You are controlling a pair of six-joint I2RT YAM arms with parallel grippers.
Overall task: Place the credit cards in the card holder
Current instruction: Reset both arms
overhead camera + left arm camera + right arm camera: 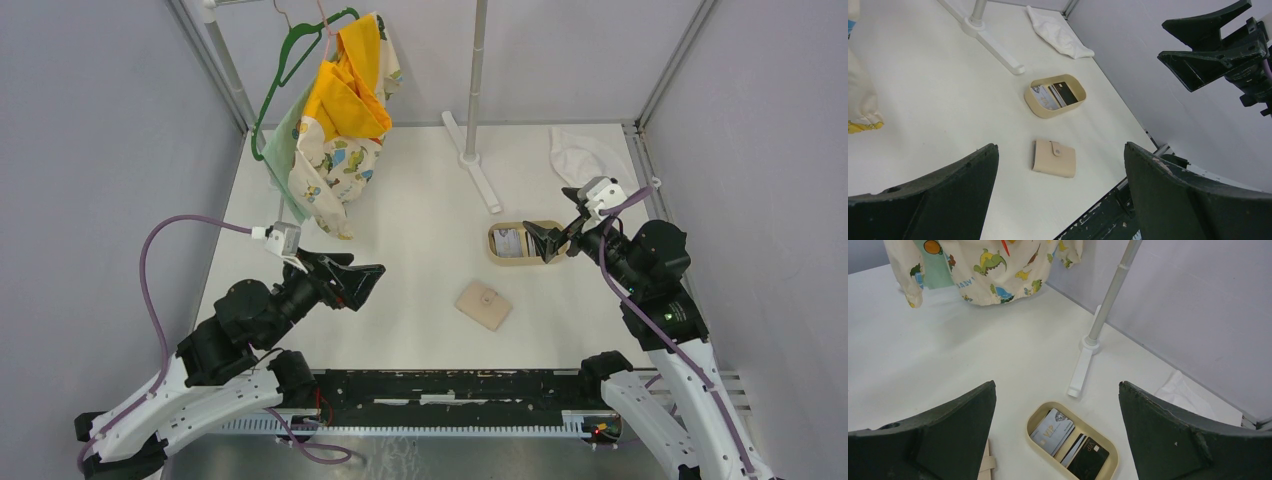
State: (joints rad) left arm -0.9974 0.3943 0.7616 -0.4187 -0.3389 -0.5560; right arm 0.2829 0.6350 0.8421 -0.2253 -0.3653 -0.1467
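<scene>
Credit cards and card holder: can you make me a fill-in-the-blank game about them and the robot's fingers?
1. The credit cards lie ____ the oval tray.
2. The card holder is not open yet; its snap tab is ____.
3. The fingers of the left gripper and the right gripper are both ____, holding nothing.

Missing words: inside; closed; open.

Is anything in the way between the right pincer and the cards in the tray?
Nothing visible blocks it: the right pincer hangs open above the oval tray, and the credit cards lie uncovered inside. The card holder, though, lies snapped shut.
</scene>
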